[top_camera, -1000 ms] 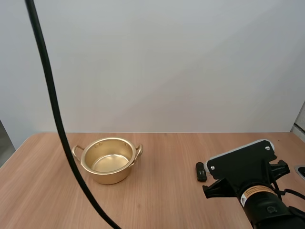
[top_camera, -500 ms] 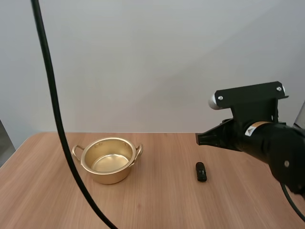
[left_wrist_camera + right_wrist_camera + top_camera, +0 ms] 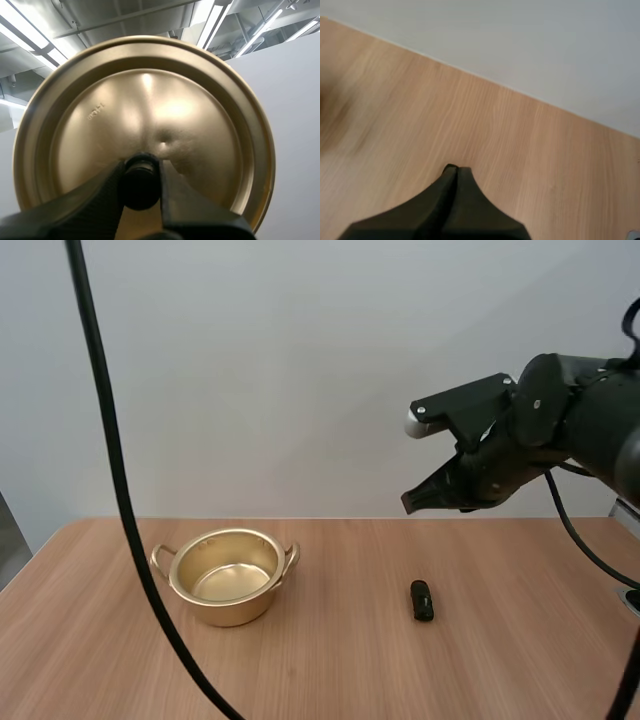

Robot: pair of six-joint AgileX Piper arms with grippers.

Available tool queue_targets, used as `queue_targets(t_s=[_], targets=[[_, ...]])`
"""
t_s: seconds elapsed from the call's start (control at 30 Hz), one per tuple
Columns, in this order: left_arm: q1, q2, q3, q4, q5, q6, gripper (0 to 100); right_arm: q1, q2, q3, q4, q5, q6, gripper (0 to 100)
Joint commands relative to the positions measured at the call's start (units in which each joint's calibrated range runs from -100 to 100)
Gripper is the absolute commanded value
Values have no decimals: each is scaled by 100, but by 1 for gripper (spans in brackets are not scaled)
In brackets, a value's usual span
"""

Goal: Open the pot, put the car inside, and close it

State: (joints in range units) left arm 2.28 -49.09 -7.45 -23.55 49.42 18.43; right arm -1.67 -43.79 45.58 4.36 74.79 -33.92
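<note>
One second has carried my right gripper [image 3: 412,502] from low beside the car [image 3: 422,600] to the upper right of the frame, fingers pressed together on nothing, so the car lies unpicked on the wood-grain table [image 3: 340,660] right of centre (a small dark oblong). My left gripper [image 3: 141,169] pinches the black knob [image 3: 141,185] of the shiny, dished gold lid [image 3: 145,115]; the round two-handled pot [image 3: 228,575] stands open at lower left

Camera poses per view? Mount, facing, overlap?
High: behind and above the bases, facing forward-down over table, pot, car; right gripper aloft.
Left wrist: on left arm, facing the lid; left gripper pinches its knob.
Right wrist: on right arm, facing table; its fingers shut.
Shared: high and right wrist both show table, right gripper.
</note>
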Motion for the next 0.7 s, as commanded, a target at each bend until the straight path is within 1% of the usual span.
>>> queue_targets(t_s=[0.0, 0.33, 0.37, 0.43, 0.5, 0.57, 0.6, 0.63, 0.67], targets=[[1, 12, -3, 1, -22, -5, 0, 1, 2992, -1, -4, 114, 0, 0], [1, 20, -3, 1, -36, -5, 0, 1, 3634, -1, -4, -416, -203, 0], [1, 20, -3, 1, -36, -5, 0, 1, 3683, -1, -4, -464, -224, 4], [1, 20, -3, 1, -36, -5, 0, 1, 3762, -1, -4, -531, -224, 23], [1, 20, -3, 1, -36, -5, 0, 1, 3829, -1, -4, -618, -224, 46], [1, 20, -3, 1, -36, -5, 0, 1, 3887, -1, -4, -684, -224, 65], [1, 20, -3, 1, -36, -5, 0, 1, 3913, -1, -4, -734, -224, 73], [1, 20, -3, 1, -36, -5, 0, 1, 3929, -1, -4, -787, -224, 79], [1, 20, -3, 1, -36, -5, 0, 1, 3946, -1, -4, -810, -224, 83]])
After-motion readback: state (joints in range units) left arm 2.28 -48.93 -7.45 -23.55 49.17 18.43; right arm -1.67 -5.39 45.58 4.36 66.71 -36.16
